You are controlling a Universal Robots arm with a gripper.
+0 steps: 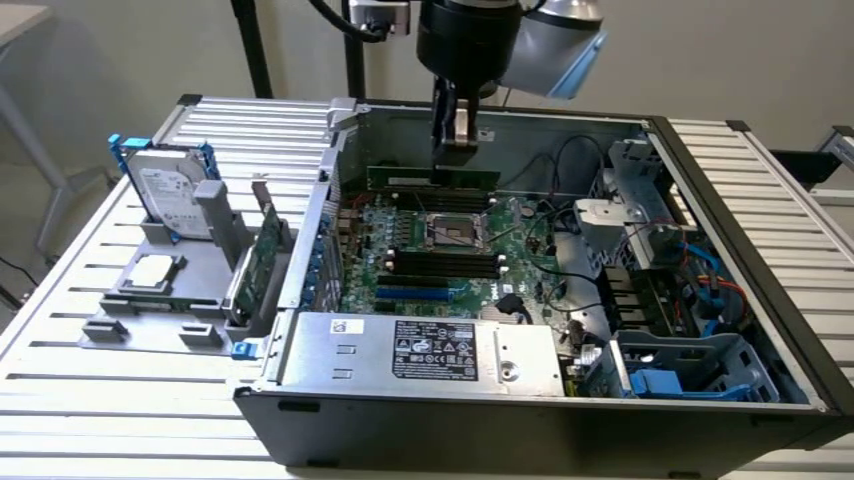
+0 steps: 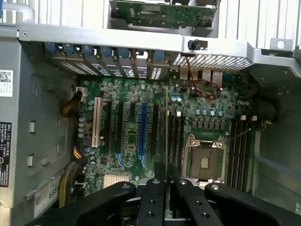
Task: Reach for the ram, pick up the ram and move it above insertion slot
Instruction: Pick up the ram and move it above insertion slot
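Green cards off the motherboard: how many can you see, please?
2. The gripper holds the ram above the motherboard; the expansion card stands in the grey rack beside the case. Others may be hidden.

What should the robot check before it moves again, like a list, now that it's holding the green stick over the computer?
1. Claw grips the ram: ok, the fingers pinch the stick's top edge.
2. Ram lifted clear of the motherboard: ok, it hangs above the board inside the case.
3. Ram level: ok, it looks about level in the exterior view.
4. Ram lined up over a memory slot: cannot tell, the dark slots lie nearer the camera than the stick.
5. CPU socket free of anything in the way: ok, it sits open and bare.
6. Loose cables away from the ram: ok, they hang toward the exterior view's right.
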